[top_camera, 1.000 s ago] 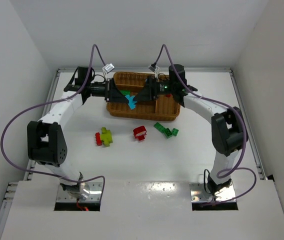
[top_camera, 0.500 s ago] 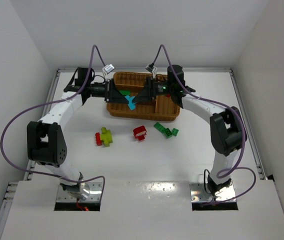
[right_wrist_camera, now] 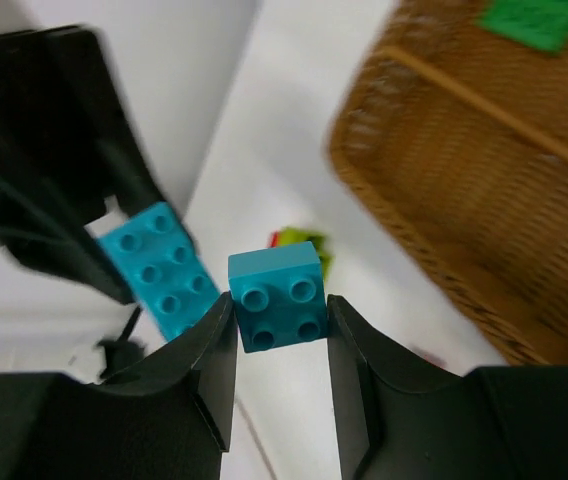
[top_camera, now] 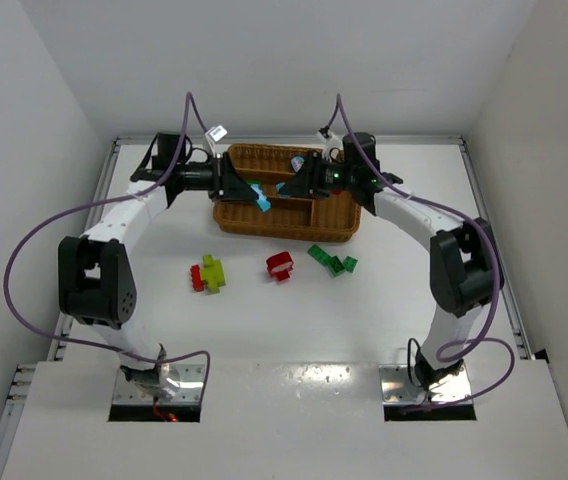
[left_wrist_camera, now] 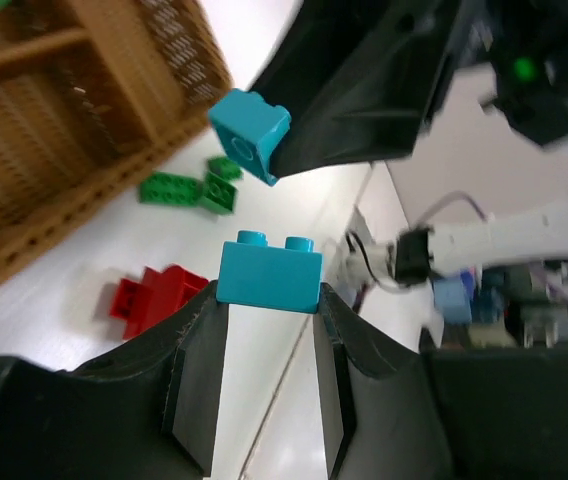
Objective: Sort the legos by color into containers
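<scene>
Above the tray (top_camera: pixel 284 232), the left hand (left_wrist_camera: pixel 269 300) grips a long blue brick (right_wrist_camera: pixel 164 270), slanting down. The right hand (right_wrist_camera: pixel 279 310) grips a square blue brick (left_wrist_camera: pixel 251 135).

White table (top_camera: pixel 264 325) fills centre frame. Plain white walls (top_camera: pixel 284 60) at top, left and right. Light even, diffuse; shadows soft.
</scene>
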